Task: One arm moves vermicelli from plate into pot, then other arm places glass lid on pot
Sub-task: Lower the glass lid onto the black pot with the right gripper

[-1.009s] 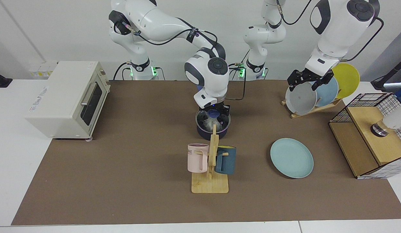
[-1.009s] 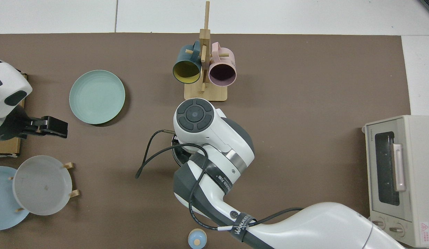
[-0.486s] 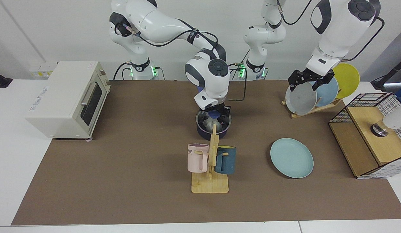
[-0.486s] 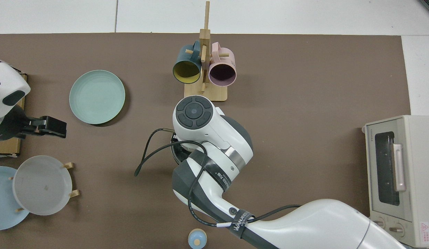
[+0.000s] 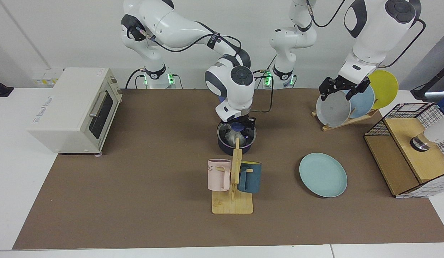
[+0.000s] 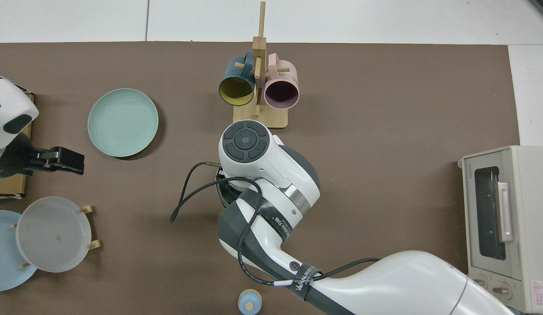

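Brown matting covers the tabletop [image 5: 136,200], with white wall behind the two arm bases. At centre stands the small round black pot [image 5: 236,142], and the whitish vermicelli [image 5: 229,135] lies inside it beneath the round clear glass lid [image 5: 236,132], which sits on the pot's rim. The right gripper [image 5: 238,123] is down at the lid's blue knob; whether its fingers grip the knob or have let go cannot be told, and in the top view the arm hides the pot almost wholly. Near the front right, the plain pale teal plate [image 5: 323,175] [image 6: 122,122] lies bare. The left gripper [image 5: 343,87] [image 6: 63,159] waits at the far right, in front of the grey plate [image 5: 333,107] in the wooden rack, its fingers spread and holding nothing. A wooden mug stand [image 5: 233,190] is just in front of the pot.
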`<state>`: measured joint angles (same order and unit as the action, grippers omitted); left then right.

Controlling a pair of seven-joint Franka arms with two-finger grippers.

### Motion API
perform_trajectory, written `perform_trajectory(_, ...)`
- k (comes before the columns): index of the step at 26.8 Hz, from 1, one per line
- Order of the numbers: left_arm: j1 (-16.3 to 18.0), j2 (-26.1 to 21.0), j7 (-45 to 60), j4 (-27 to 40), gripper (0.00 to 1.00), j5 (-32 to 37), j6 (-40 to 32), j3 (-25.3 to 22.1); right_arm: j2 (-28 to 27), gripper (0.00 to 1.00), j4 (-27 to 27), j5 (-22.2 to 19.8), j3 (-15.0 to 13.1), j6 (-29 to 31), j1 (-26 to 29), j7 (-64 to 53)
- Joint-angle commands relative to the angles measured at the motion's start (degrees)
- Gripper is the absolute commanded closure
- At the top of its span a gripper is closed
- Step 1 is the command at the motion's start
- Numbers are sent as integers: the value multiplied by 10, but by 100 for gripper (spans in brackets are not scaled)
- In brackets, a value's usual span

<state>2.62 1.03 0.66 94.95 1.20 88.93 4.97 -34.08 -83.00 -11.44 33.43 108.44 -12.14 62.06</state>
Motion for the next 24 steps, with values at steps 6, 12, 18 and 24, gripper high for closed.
perform_trajectory(6,6,7,-6,1,0,-3,-4,4,-26,100,13,27,4,-3,11,-22)
perform_trajectory(12,6,7,-6,0,0,-3,-4,4,-27,100,14,31,3,-16,14,-44)
perform_trajectory(18,6,7,-6,1,0,-3,-4,4,-39,100,42,32,3,-50,13,-56)
perform_trajectory(24,6,7,-6,1,0,-3,-4,4,-49,100,68,42,3,-72,12,-59)
